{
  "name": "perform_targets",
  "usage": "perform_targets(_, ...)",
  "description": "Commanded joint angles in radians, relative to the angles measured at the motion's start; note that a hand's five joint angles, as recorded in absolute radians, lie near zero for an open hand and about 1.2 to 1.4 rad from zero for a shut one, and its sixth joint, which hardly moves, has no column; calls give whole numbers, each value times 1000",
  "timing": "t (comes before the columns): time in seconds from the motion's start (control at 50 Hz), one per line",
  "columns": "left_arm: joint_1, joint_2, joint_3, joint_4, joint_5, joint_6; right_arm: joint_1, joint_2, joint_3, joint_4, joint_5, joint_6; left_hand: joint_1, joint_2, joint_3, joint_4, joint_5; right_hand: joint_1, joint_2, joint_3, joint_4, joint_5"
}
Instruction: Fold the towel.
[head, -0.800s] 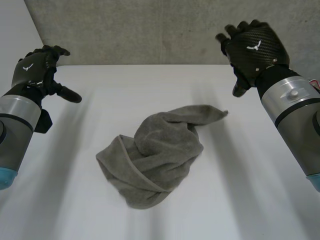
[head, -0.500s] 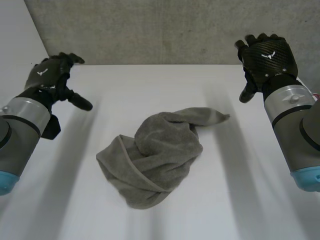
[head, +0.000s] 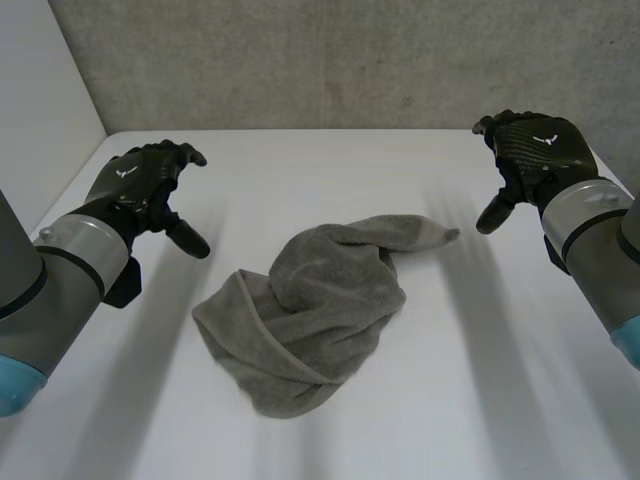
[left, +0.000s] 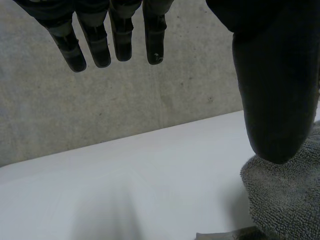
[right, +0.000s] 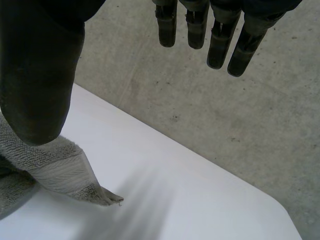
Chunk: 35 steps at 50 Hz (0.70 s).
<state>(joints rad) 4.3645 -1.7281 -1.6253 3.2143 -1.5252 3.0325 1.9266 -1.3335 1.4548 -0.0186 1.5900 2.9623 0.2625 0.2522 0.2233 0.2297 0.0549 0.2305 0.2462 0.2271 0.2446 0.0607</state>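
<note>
1. Found the grey towel (head: 310, 315) crumpled at the middle of the white table (head: 480, 380).
2. Saw the left hand (head: 145, 185) beside it, fingers straight, spread, empty.
3. Saw the right hand (head: 530, 155) near its pointed corner, fingers spread likewise.

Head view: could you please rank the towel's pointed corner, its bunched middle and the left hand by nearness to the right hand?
1. Pointed corner, beside the right hand.
2. Bunched middle, table centre.
3. Left hand, opposite side.
</note>
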Motion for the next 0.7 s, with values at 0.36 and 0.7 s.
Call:
perform_targets(0.36,15,-24,7,52,152,127,83,16,10,195,-344,-134,-26,-15,-49,-55,8,-56,-72,-53,-70,-61)
perform_targets(0.7,168,-280,99,-83,418,440,273,123,68,226,-371,-86,180,190,-49,-55,213,162,146,-53,-70,157)
